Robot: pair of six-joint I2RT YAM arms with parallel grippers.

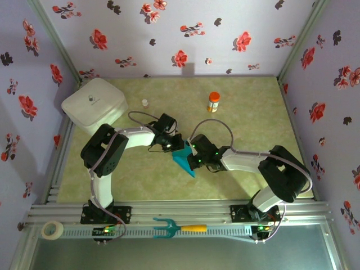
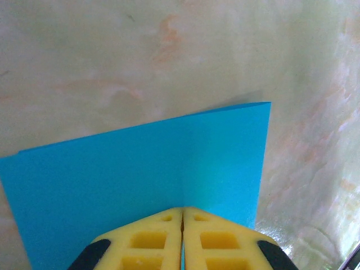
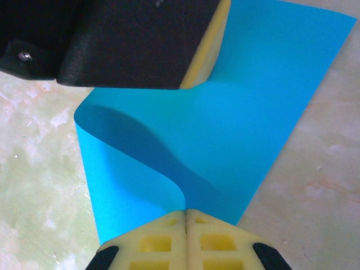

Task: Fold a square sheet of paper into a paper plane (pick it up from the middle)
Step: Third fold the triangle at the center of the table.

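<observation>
Here, near the middle of the green table (image 1: 253,112), the square sheet of paper (image 1: 184,158) sits between the two arms. The left gripper (image 2: 183,211) is pinched closed on one edge of it. The right gripper (image 3: 184,212) is pinched closed on another, and the sheet curls in a loose bend between them.
</observation>
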